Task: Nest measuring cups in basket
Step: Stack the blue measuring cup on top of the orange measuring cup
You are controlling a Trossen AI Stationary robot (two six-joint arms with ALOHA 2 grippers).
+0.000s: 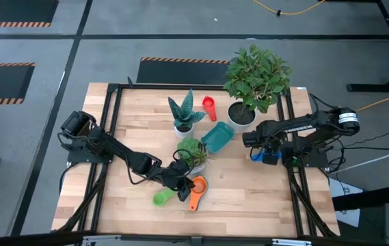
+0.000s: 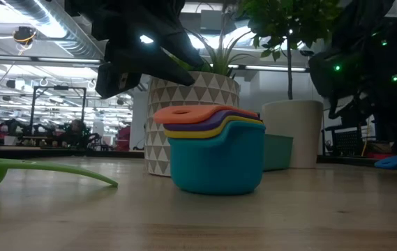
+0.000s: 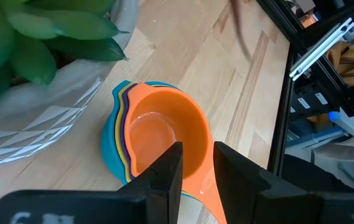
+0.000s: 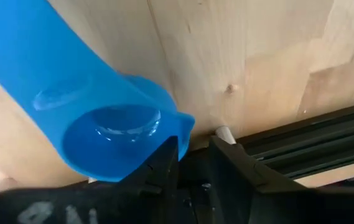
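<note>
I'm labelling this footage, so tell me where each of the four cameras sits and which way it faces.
High: overhead, straight down on table, both arms.
Low: table height, level across; nested cup stack, dark arm parts above.
Left wrist: past left gripper onto orange cup.
Right wrist: past right gripper onto blue cup.
Shared: high, low and left wrist all show the stack.

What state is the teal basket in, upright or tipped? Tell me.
Upright. In the high view the basket sits upright between the plant pots, its opening facing up. No cups inside show.
</note>
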